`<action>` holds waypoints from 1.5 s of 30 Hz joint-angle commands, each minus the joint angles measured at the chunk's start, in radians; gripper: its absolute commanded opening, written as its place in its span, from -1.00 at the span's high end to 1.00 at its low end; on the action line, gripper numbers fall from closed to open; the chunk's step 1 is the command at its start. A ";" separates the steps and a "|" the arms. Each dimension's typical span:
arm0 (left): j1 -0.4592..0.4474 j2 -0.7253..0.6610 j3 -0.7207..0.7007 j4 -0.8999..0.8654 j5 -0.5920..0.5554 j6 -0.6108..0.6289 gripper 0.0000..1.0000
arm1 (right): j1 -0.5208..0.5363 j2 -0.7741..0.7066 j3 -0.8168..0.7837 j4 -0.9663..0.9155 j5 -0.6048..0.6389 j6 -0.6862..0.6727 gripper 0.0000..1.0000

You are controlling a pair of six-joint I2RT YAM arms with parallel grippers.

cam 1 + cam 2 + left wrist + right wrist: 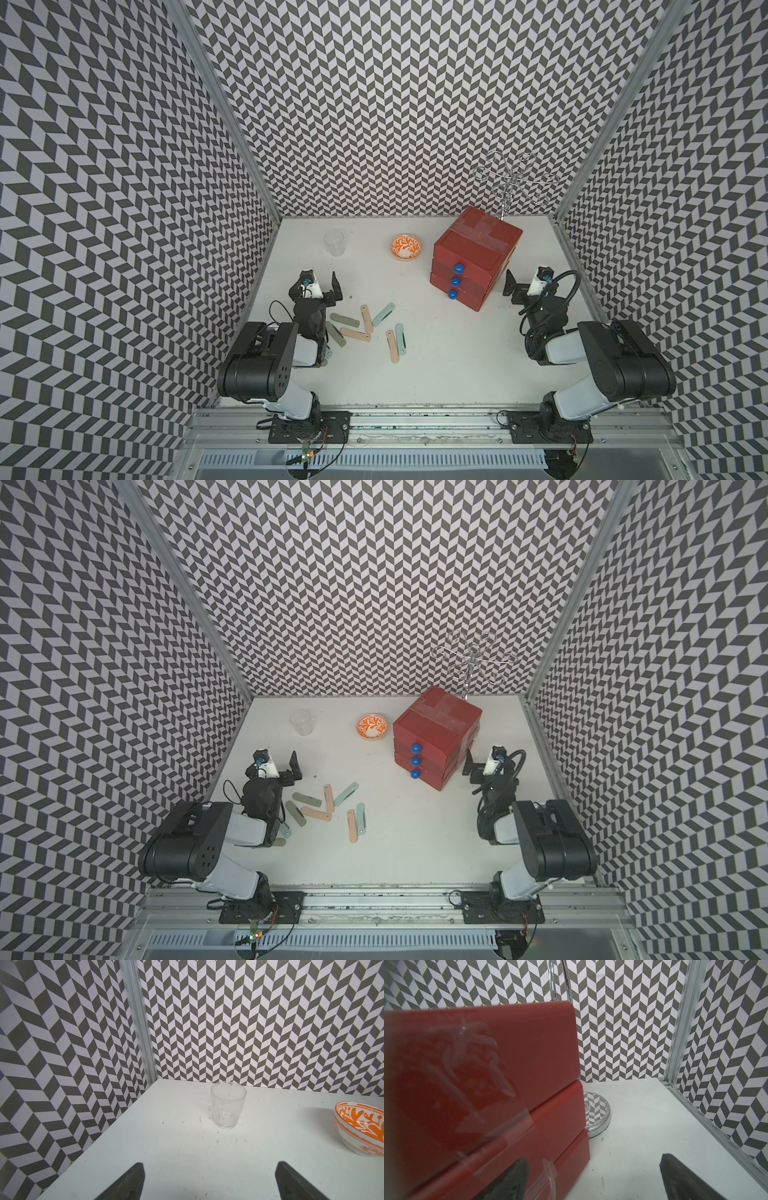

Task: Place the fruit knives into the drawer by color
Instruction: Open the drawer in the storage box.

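Observation:
Several fruit knives lie scattered on the white table in both top views: peach (366, 319), pale mint (382, 314) and grey-green (344, 319), and again peach (353, 826). One mint knife (284, 831) is half hidden by the left arm. The drawer (473, 257) is a red chest at the right rear; all three of its drawers are shut, blue knobs (456, 281) facing front. My left gripper (318, 286) (209, 1167) stands open and empty just behind the knives. My right gripper (525, 284) (593, 1159) is open beside the drawer's (488, 1084) right side, holding nothing.
A clear glass (334, 243) (227, 1105) and an orange-patterned bowl (406, 248) (361, 1126) stand at the back. A chrome wire stand (511, 183) rises behind the chest, its base (596, 1113) close to the chest's rear corner. Patterned walls close in three sides.

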 commanded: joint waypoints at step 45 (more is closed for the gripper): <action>-0.761 -0.210 0.768 -1.213 0.040 -0.687 -1.00 | 0.206 -0.247 1.069 -1.660 -0.114 0.239 1.00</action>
